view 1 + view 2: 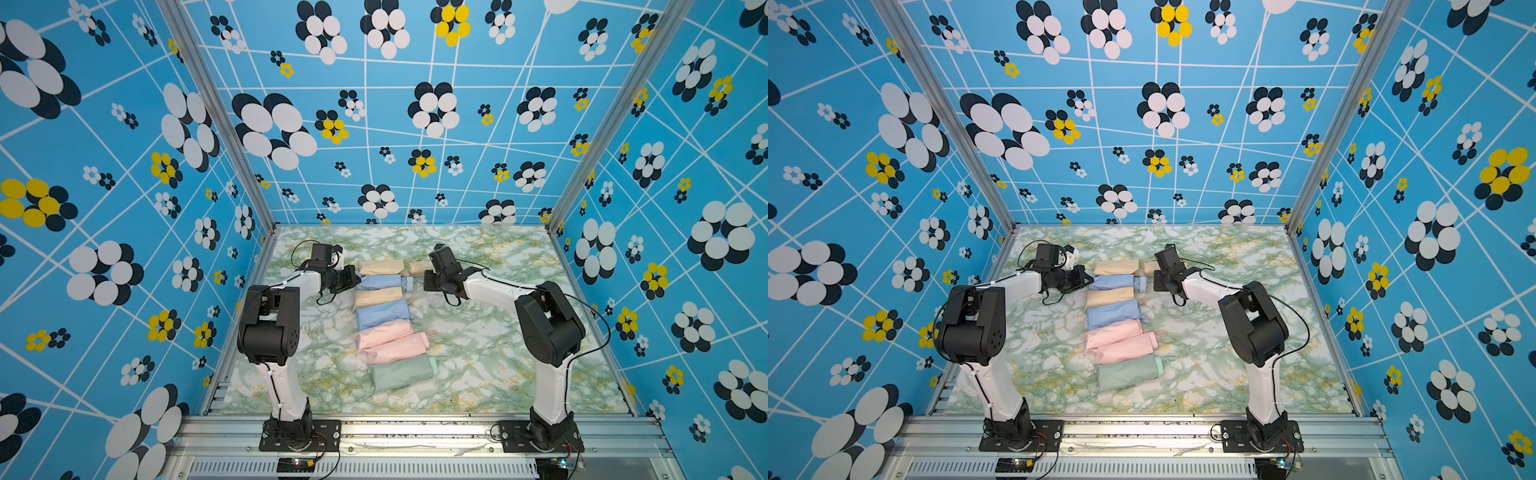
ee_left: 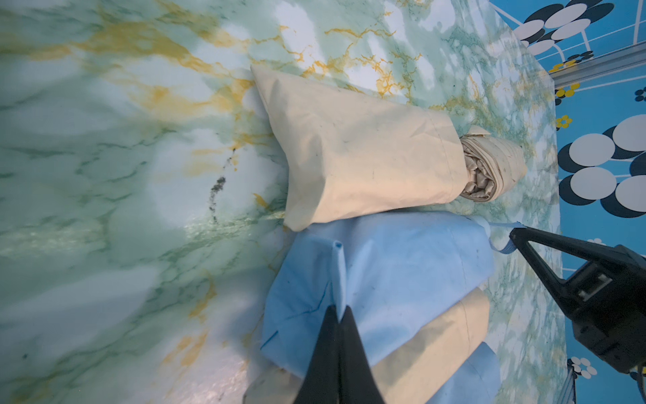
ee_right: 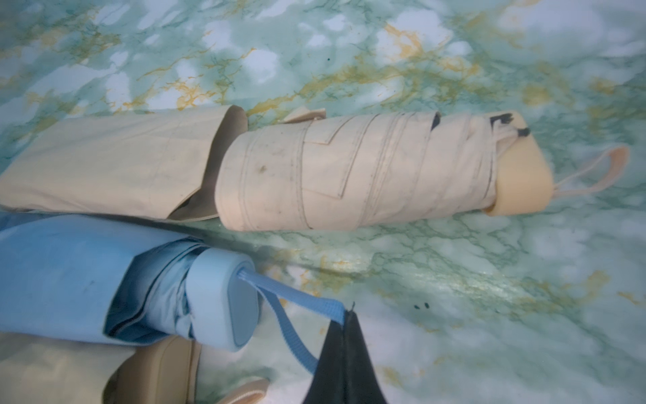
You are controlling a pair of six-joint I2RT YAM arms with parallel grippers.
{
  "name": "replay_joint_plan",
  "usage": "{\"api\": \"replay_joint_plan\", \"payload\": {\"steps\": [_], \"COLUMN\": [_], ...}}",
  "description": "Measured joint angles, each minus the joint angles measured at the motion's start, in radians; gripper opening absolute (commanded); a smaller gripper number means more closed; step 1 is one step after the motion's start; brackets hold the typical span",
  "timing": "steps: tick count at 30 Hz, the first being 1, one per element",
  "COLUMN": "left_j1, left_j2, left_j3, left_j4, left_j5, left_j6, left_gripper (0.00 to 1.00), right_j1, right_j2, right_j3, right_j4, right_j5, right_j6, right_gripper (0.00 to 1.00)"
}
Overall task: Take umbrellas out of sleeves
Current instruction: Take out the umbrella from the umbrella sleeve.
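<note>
The left jaws are pressing together on a fold at the closed end of the blue sleeve (image 2: 384, 266). The right jaws are pinching the strap (image 3: 297, 296) of the blue umbrella (image 3: 216, 280), which is lying second from the far end of the row on the tabletop (image 3: 454, 280), its handle poking out. The pull is best going straight along the sleeve and low, with the left anchoring. Both arms are reaching far forward, wrists turned inward, facing each other across the row.

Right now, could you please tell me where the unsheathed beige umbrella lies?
In a top view, the beige umbrella lies at the row's far end, right of the farthest beige sleeve.
</note>
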Motion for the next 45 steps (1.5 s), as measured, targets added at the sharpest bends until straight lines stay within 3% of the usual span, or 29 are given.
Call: {"api": "replay_joint_plan", "payload": {"steps": [45], "left_j1": [-0.019], "left_j2": [0.000], "left_j3": [0.016], "left_j4": [-0.006], "left_j5": [-0.008], "left_j6": [0.000], "left_gripper": [0.01], "right_j1": [-0.184], "right_j2": [-0.076], "right_j3": [-0.070], "right_j4": [0.014], "right_j5": [0.003], "right_j6": [-0.035], "right_gripper": [0.00]}}
